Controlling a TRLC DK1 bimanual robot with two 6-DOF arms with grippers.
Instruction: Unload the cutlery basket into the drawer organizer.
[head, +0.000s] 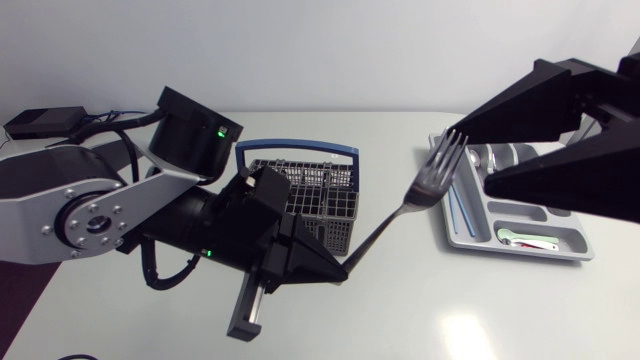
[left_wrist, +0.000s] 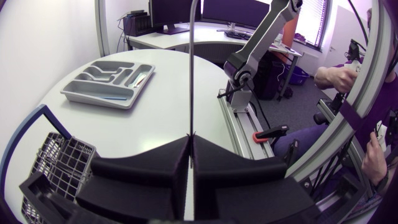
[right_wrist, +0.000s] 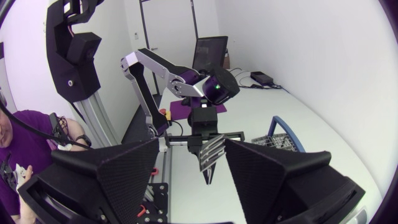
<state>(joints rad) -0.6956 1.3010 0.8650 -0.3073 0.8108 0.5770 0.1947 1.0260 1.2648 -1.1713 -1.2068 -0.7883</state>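
Fork (head: 400, 210): held up above the table (head: 450, 310), over the gap between the basket (head: 320, 195) and the organizer (head: 470, 238)
Long axis: a slant from the left claw (head: 335, 268) at the handle end up to the prongs, which pointed toward the right claw (head: 472, 155); from the left wrist the handle (left_wrist: 191, 74) ran straight ahead out of the fingers
Left claw: pressed together, pinching the very end of the fork handle between its two wedges (left_wrist: 190, 140)
Right claw: spread wide, one finger on each side of the prongs (right_wrist: 209, 155), which I saw touching neither finger (right_wrist: 191, 146)
Basket: wire, with a blue handle, just behind the left claw and well apart from the organizer
Organizer: a grey tray near the table's right edge, partly under the right claw; a white piece with green and red on it (head: 525, 240) lay in one compartment
Open room: bare white tabletop under the fork and on the near side of both claws
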